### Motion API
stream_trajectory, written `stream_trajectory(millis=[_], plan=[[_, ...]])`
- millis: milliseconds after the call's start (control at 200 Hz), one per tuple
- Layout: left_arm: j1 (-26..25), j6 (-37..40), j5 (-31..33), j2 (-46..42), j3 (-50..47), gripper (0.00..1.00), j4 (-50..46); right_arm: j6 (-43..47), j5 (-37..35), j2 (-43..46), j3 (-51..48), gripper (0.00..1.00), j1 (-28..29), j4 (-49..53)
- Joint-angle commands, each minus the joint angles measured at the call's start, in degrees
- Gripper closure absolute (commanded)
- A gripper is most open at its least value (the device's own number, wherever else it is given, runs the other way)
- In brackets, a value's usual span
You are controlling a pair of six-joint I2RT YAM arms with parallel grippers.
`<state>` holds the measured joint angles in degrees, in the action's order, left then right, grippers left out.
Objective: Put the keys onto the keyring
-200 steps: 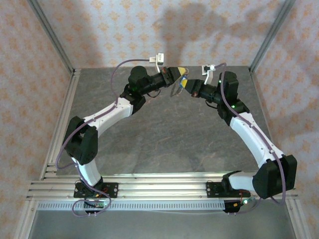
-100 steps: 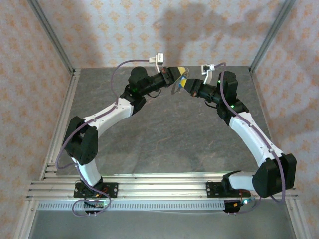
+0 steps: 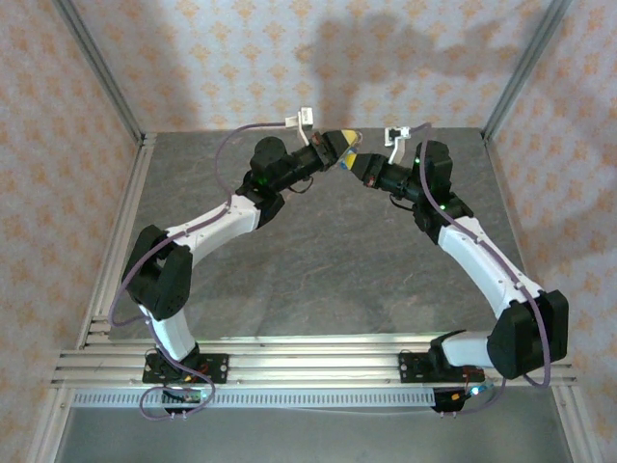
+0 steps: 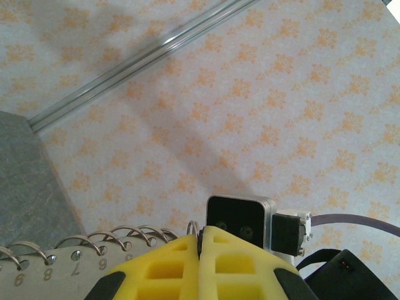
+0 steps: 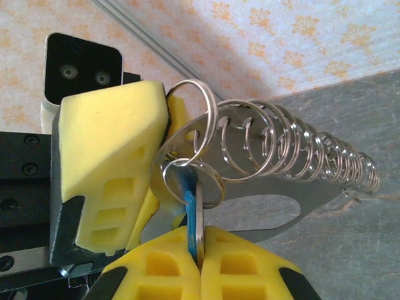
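- Steel on steel, so slip is my main worry: R gripper (image 5: pixel 201 250) has its yellow pads shut flat on the lower part of the key (image 5: pixel 189 212). A side load from a ring could prob swivel it out.
- L gripper (image 4: pixel 201 250) fingers are pressed together on the keyring (image 5: pixel 312 194), by its thin end only. If R pushes hard, the plate could pivot in the foam & I'd lose alignment.
- Both hold their parts up in the air over the far middle of the table (image 3: pixel 318 270), so a dropped key would land well below the grippers.
- In R wrist view the L & R pads are just beside each other. More push risks a foam-on-foam jam.
- Split ring (image 5: pixel 217 187) sits right at the key head. I can't tell if it's fully threaded or only half on, and pulling apart too early could pop it off.
- Key: tiny, blue head, silver metal, edge-on between R pads, touching the keyring's end.
- Keyring: flat grey metal plate w/ a long oval slot and a row of wire rings through numbered holes along one edge.
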<state>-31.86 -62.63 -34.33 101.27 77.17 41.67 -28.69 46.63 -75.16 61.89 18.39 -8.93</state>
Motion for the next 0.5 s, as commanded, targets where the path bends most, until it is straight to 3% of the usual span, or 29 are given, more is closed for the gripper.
stream_trajectory(millis=[0, 495], plan=[[-1.8, -0.9, -1.6, -2.3, -0.3, 1.00, 5.5, 1.8, 1.5, 0.4, 0.2, 1.00, 1.8, 0.6], [-1.8, 0.5, -1.6, -2.0, -0.4, 1.00, 5.6, -1.3, 1.0, 2.2, -1.4, 1.00, -0.4, -1.2]])
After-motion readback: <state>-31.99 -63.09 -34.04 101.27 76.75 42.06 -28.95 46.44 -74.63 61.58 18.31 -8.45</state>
